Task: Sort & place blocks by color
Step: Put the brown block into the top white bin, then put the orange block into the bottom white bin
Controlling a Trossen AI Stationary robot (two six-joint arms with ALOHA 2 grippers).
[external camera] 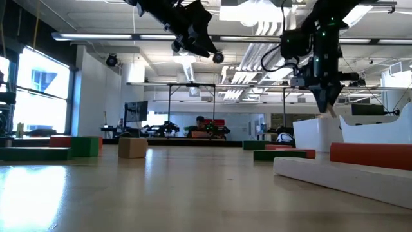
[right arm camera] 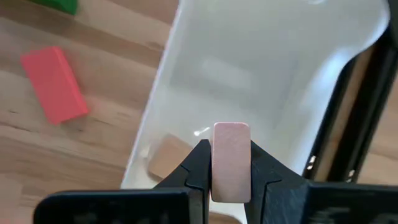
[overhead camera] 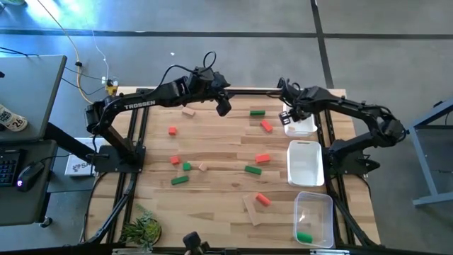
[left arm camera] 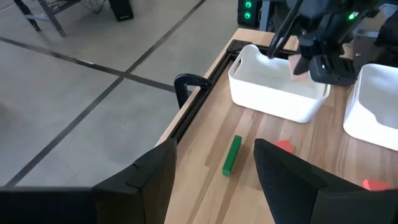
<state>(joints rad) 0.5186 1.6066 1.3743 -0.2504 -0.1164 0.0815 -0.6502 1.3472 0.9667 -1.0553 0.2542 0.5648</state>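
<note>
Tan block [right arm camera: 231,160] is held upright between the closed fingers of the right gripper [right arm camera: 231,180], hanging over the far white tray [right arm camera: 261,68], where another tan block [right arm camera: 168,157] already lies against the near wall. Release is judged to be the next step; the risk is that the block is dropped close to the tray's rim and bounces out, or lands on the block already inside and tips over the wall. The left gripper [left arm camera: 214,177] is held above the table with its fingers parted and nothing between them, near a green bar [left arm camera: 232,155] at the table's far edge. A red block [right arm camera: 53,84] lies on the wood just beside the tray. Other blocks are scattered across the table [overhead camera: 212,205], some close together, and a green block [overhead camera: 304,237] is seen in the clear tray [overhead camera: 315,218]. Nothing is seen to block the drop.
</note>
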